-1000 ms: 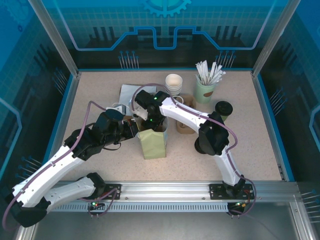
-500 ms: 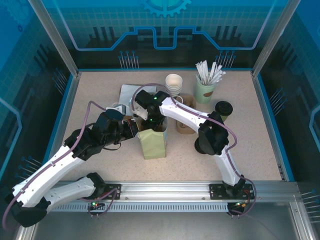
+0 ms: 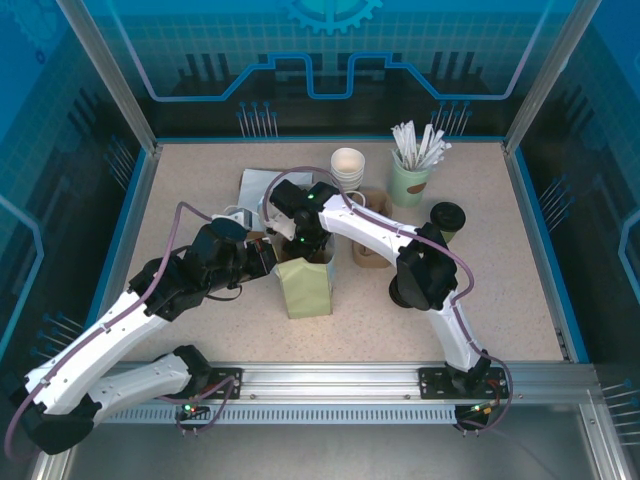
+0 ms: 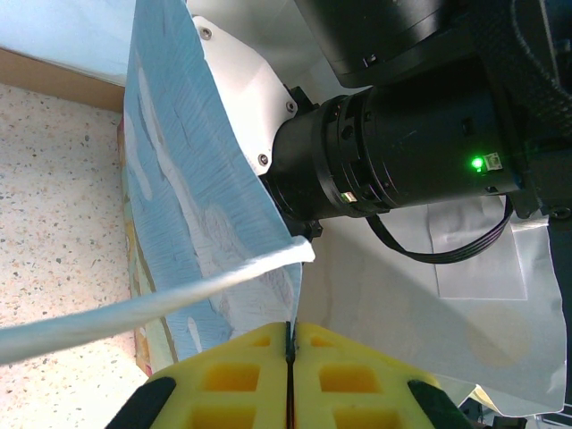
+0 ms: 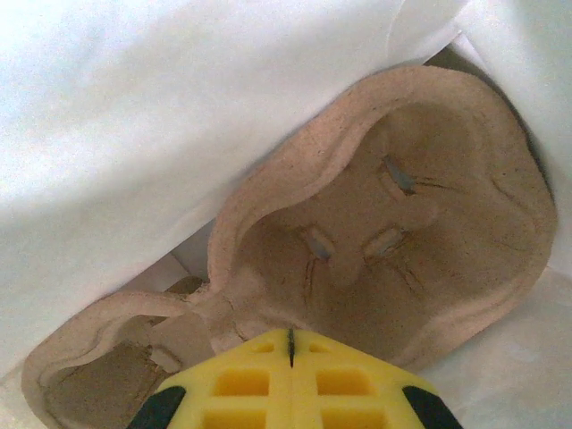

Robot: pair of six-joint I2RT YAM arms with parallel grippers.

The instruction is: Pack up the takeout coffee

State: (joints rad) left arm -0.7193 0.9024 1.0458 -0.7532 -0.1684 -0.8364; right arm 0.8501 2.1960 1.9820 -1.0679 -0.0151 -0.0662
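Note:
An olive-green paper bag (image 3: 308, 290) stands upright mid-table. My left gripper (image 3: 272, 256) is shut on its top edge, and the yellow pads (image 4: 241, 357) pinch the thin paper wall (image 4: 179, 214) beside the white handle cord (image 4: 179, 299). My right gripper (image 3: 303, 243) reaches down inside the bag. It is shut (image 5: 290, 332), with its tips against the middle ridge of the brown pulp cup carrier (image 5: 402, 232), which lies tilted between the bag's white inner walls. The takeout coffee (image 3: 447, 217), a small olive-sided cup with a dark top, stands alone on the table to the right.
A stack of white cups (image 3: 347, 165) and a mint-green cup of white-wrapped sticks (image 3: 410, 182) stand at the back. Brown pulp pieces (image 3: 370, 255) lie just right of the bag. A flat pale sheet (image 3: 255, 185) lies behind the left gripper. Blue walls ring the table.

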